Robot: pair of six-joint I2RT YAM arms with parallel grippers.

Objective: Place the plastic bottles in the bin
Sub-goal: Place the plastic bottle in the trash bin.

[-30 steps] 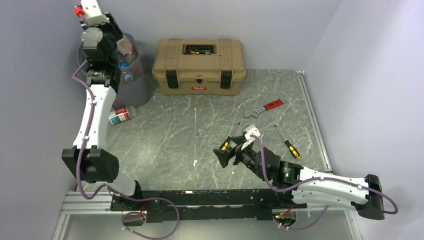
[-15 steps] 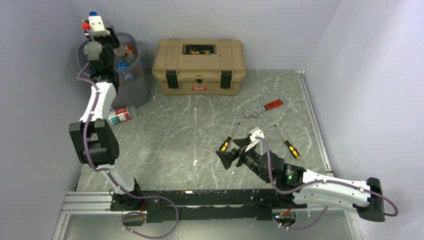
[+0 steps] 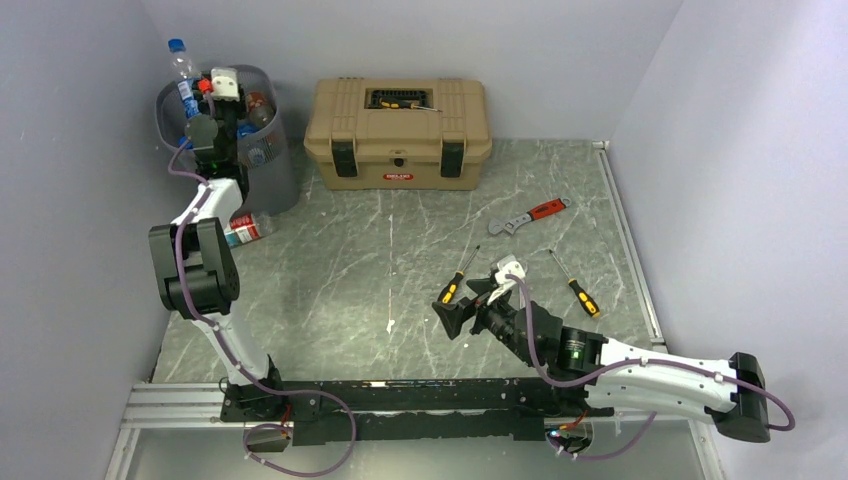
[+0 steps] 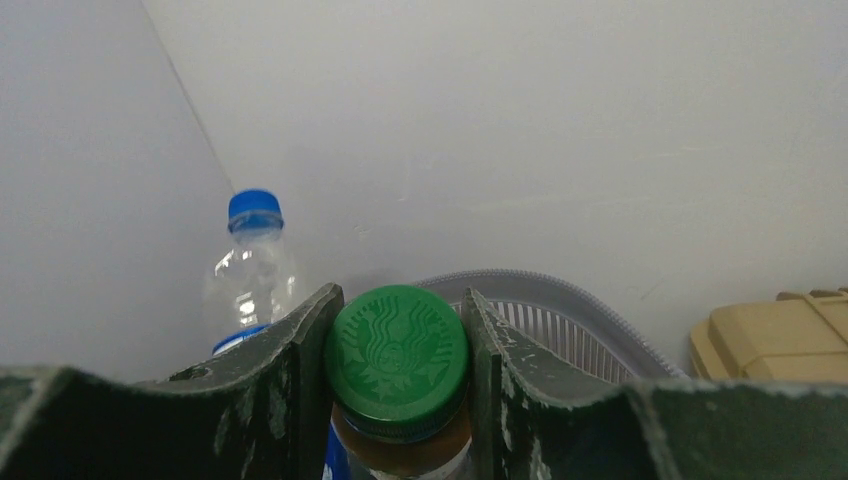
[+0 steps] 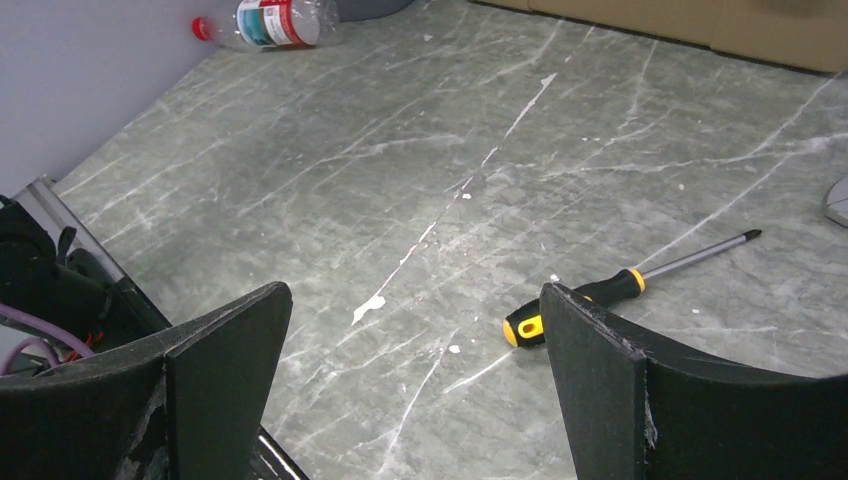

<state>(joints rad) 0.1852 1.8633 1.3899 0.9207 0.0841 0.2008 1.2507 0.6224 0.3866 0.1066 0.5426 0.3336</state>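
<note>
– Where is the left hand [image 4: 398,300]?
– Far left, above the mouth of the bin [image 3: 272,175]. Its fingers are closed on either side of a green-capped bottle [image 4: 400,350].
– Any other bottles?
– A blue-capped clear bottle [image 3: 181,68] pokes up at the bin's far-left rim. A red-capped bottle [image 3: 243,230] lies on the tabletop [image 3: 400,250], on the near side of the bin.
– And the right hand [image 5: 415,292]?
– It is spread wide and holds nothing, low over the near tabletop. A yellow-handled screwdriver [image 5: 610,288] lies just beyond it. The tan toolbox [image 3: 398,130] sits by the far wall.
</note>
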